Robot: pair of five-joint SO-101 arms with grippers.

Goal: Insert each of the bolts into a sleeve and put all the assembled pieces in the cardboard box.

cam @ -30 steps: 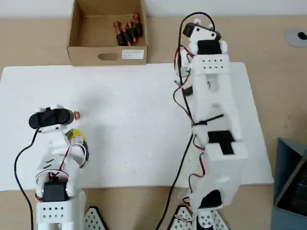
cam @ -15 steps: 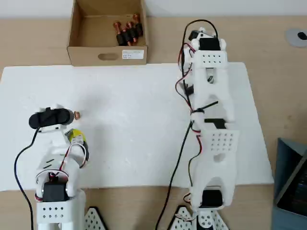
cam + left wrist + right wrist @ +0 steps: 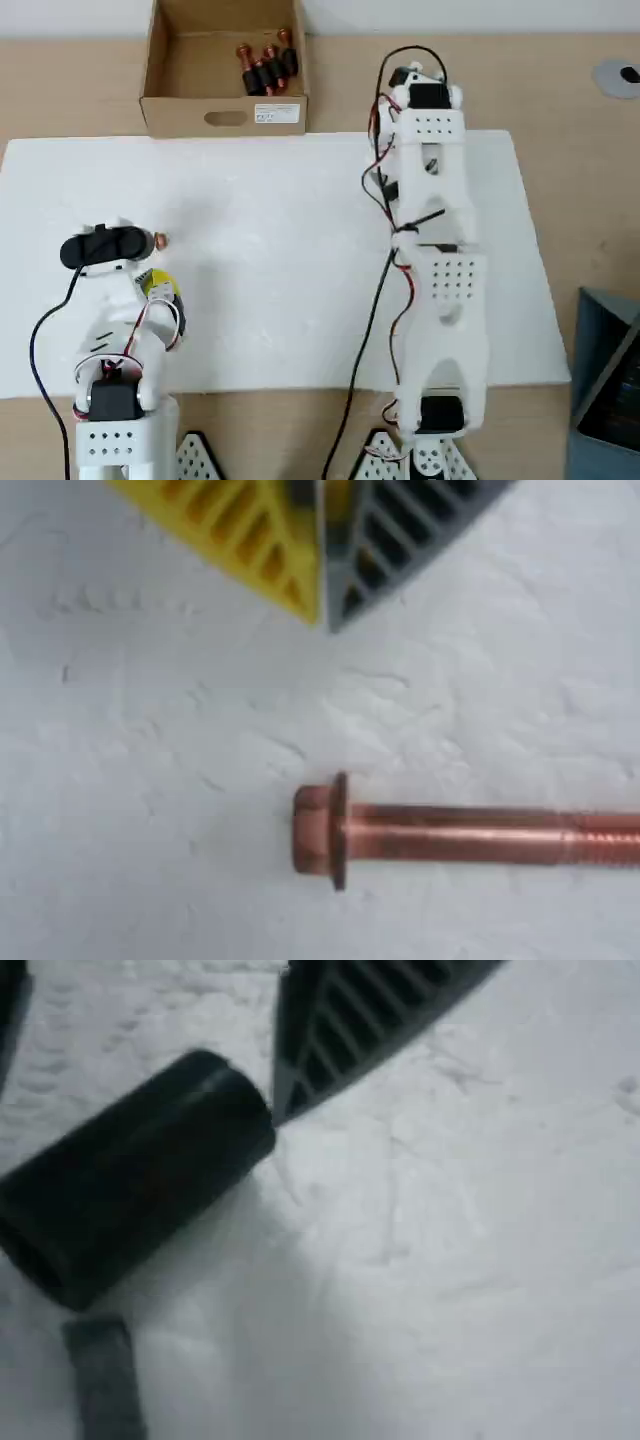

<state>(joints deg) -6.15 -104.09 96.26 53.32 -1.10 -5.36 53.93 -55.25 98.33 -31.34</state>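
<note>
A copper bolt lies flat on the white mat, and its head pokes out beside my left arm. My left gripper hangs just above the bolt, its yellow and grey fingers shut tip to tip on nothing. A black sleeve lies on the mat at the far right. My right gripper is open around it, with one ribbed finger touching its end. The right arm stretches toward the far mat edge. The cardboard box at the back holds several assembled pieces.
A dark grey-blue bin stands at the table's right edge. A grey round disc sits at the far right corner. Cables hang along the right arm. The mat's middle is bare.
The right arm has straightened and swung slightly left, and its wrist has stayed about as far from the back edge. The left arm and the bolt have stayed put.
</note>
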